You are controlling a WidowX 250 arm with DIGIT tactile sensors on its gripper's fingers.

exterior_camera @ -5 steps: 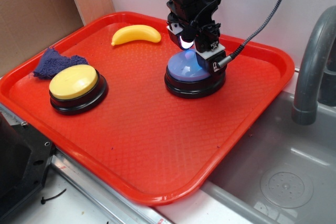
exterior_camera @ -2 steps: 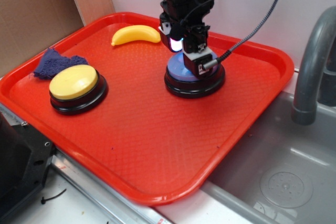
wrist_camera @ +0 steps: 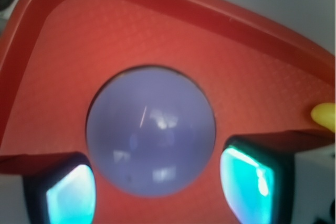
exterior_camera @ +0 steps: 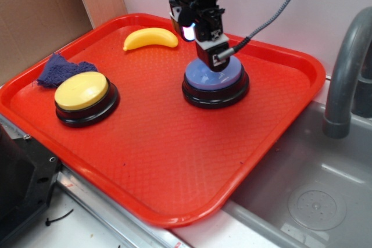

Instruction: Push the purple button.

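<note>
The purple button (exterior_camera: 214, 77), a glossy lavender dome on a black round base, sits right of centre on the red tray (exterior_camera: 174, 218). My gripper (exterior_camera: 196, 38) hangs just above the button, a small gap showing under it. In the wrist view the dome (wrist_camera: 151, 132) fills the middle. My gripper (wrist_camera: 157, 186) is open, and its two glowing teal fingertips (wrist_camera: 247, 178) stand wide apart either side of the dome's near edge, holding nothing.
A yellow button (exterior_camera: 81, 90) stands at the tray's left, with a dark purple cloth (exterior_camera: 58, 69) behind it. A banana (exterior_camera: 150, 38) lies at the back. A grey sink (exterior_camera: 308, 196) and faucet (exterior_camera: 344, 74) are to the right; cardboard (exterior_camera: 35, 15) rises at left.
My gripper has lifted off the purple button's cap and drifted up and toward the back left. The button and the other objects stay where they were.
</note>
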